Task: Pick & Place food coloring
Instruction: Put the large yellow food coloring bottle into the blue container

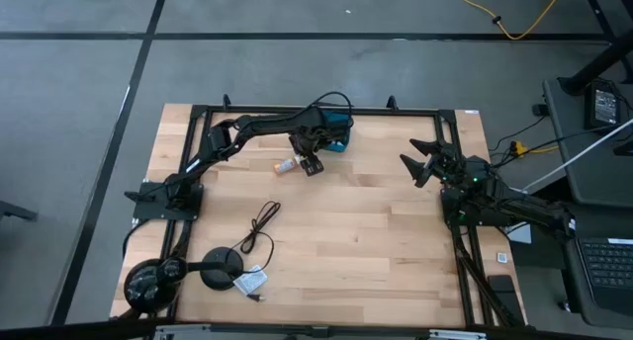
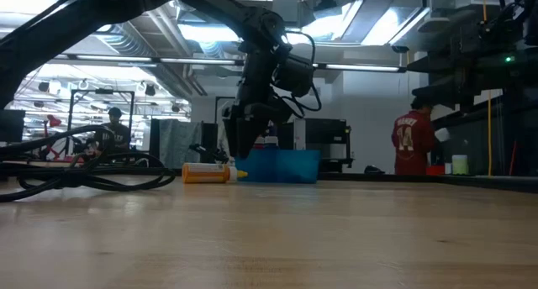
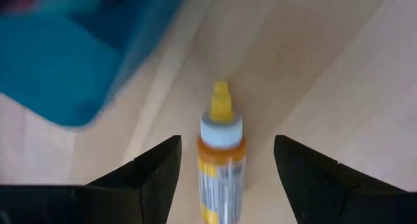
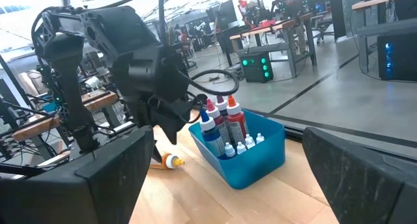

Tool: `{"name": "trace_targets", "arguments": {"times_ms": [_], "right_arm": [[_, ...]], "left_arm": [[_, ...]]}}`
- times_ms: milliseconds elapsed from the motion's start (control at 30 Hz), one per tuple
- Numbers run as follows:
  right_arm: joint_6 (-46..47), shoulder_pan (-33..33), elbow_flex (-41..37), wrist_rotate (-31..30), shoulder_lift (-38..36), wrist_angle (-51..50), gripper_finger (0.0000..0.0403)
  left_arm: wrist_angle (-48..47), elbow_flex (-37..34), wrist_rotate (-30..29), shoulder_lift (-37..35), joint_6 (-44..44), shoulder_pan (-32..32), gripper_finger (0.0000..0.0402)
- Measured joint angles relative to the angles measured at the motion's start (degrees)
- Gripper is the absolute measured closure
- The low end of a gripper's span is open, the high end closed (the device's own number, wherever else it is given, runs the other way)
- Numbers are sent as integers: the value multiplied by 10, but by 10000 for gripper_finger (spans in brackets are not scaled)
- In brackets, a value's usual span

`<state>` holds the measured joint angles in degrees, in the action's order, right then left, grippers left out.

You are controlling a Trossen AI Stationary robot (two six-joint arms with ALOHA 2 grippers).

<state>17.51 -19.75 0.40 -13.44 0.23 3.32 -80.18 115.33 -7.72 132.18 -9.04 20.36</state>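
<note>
Food coloring, one small orange bottle (image 1: 286, 166) with a pale collar and yellow tip, lay on its side on the light wooden table (image 1: 346, 241), just beside the teal rectangular tray (image 1: 339, 142) at the far edge. From above, the left gripper (image 1: 311, 163) hung over the bottle's tray-side end; the right gripper (image 1: 423, 162) waited well apart at the right side, fingers spread wide. A black cable (image 1: 261, 226) lay nearer the front.

At table height, the bottle (image 2: 208, 173) rested flat, tip toward the tray (image 2: 280, 165), the left gripper (image 2: 244, 146) poised just above. A person in a red shirt (image 2: 414, 144) stood in the room behind.

Left wrist view: dark fingers (image 3: 153, 168) stood wide apart either side of the bottle (image 3: 220, 159), not touching. A striped, barcode-like label showed; no wording legible.

Right wrist view: tray (image 4: 251, 160) held upright bottles (image 4: 221, 125), blue and red bodied, with small whitish ones in front.

Judgement: the grasp looked imminent; keeping the fingers centred on the body and closing squarely should stop it rolling. No brand readable.
</note>
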Motion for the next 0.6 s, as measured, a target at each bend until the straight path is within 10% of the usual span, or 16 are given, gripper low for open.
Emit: {"name": "trace_targets", "arguments": {"times_ms": [600], "right_arm": [[0, 0, 0, 0, 0, 0, 11]], "left_arm": [[55, -51, 15, 0, -12, 3, 162]]}}
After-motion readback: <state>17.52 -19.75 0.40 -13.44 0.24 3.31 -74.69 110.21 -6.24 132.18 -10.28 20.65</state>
